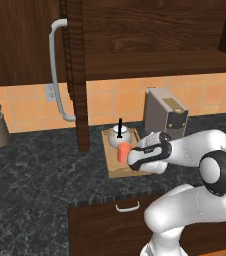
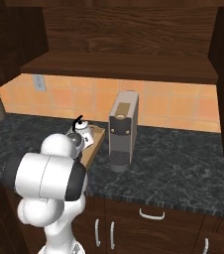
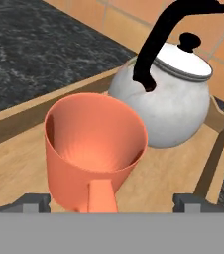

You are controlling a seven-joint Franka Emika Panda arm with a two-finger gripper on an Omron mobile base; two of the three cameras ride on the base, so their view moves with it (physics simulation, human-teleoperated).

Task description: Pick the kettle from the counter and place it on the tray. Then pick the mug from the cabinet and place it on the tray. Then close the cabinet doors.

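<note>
Nearest the hand camera, the claw [image 3: 106,202] shows its two dark fingertips [image 3: 32,201] spread wide apart, one on either side of the mug [image 3: 95,149]; neither tip visibly touches it, so the claw looks released, though I cannot tell this for sure. The mug stands upright on the tray [image 3: 15,163], its open mouth facing up and its handle turned toward the hand. From the left base view the mug [image 1: 123,151] sits at the tray's near part, just in front of the claw [image 1: 130,156], with the arm reaching in from the right.

Just beyond the mug, close beside it, the kettle [image 3: 166,96] stands upright on the same tray, its black handle arching over the lid. The tray [image 1: 112,167] lies on the dark speckled counter [image 1: 35,170] with its long axis running away from the robot toward the tiled wall.

Behind and to the right stands the grey coffee machine [image 1: 165,114]. Above, the cabinet [image 1: 150,55] is open, its left door [image 1: 77,70] swung out edge-on with the curved handle [image 1: 57,70] showing
</note>
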